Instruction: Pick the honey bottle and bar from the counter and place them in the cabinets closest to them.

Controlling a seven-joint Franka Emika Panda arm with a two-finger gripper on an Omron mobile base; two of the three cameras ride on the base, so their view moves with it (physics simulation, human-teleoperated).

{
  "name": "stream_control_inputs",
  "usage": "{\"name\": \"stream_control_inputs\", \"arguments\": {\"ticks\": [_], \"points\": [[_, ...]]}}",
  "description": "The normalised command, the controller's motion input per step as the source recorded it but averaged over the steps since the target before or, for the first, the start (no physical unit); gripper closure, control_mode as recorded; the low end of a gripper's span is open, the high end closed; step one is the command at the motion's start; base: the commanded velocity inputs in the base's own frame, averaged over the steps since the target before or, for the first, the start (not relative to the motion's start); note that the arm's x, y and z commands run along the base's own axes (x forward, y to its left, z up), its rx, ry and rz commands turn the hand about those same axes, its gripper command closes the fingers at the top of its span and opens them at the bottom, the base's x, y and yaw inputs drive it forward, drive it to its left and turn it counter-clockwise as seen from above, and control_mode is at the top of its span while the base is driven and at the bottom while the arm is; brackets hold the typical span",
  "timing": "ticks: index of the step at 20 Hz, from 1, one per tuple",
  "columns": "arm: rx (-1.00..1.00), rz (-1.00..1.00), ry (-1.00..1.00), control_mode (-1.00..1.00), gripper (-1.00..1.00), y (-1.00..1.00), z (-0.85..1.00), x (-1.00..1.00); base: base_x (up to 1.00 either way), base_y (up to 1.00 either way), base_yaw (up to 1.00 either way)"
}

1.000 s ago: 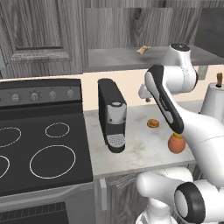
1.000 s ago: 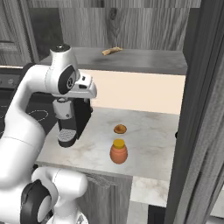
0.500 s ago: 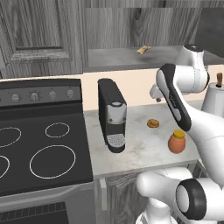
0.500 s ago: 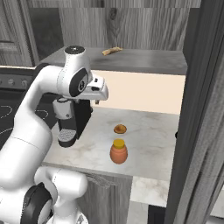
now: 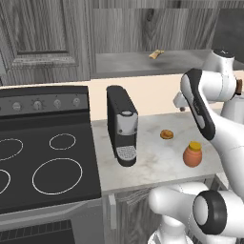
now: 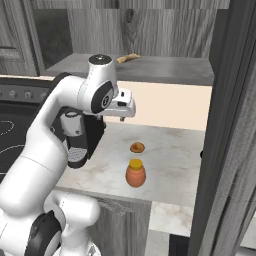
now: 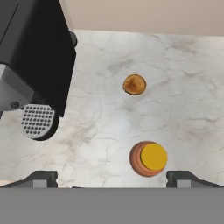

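Marbled surface (image 5: 152, 162) beside the stove carries the honey bottle (image 5: 192, 154), upright near its front edge, with a small round pastry (image 5: 166, 134) just behind it. My end effector (image 7: 112, 178) hangs above the bottle, spread wide and gripping nothing, so I judge neither item stowed. Overhead, the cabinets (image 5: 143, 62) stand open, their shelf holding one brown tailed thing (image 5: 156, 54).

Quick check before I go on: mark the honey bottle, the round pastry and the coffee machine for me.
honey bottle (image 7: 148, 158), hand view, on its yellow cap seen from above.
round pastry (image 7: 134, 84), hand view, on its top centre.
coffee machine (image 5: 122, 125), left base view, on its front face.
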Motion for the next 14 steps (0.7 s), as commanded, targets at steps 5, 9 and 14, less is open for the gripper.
{"name": "stream_control_inputs", "arguments": {"ticks": [5,9,14], "points": [[0.00,0.00,0.00,-1.00,-1.00,-0.01,0.00,0.00,0.00,0.00,0.00],[0.00,0.03,0.00,-1.00,-1.00,-0.11,-0.13,0.00,0.00,0.00,0.00],[-0.02,0.06,0.00,-1.00,-1.00,-0.23,-0.30,0.00,0.00,0.00,0.00]]}}
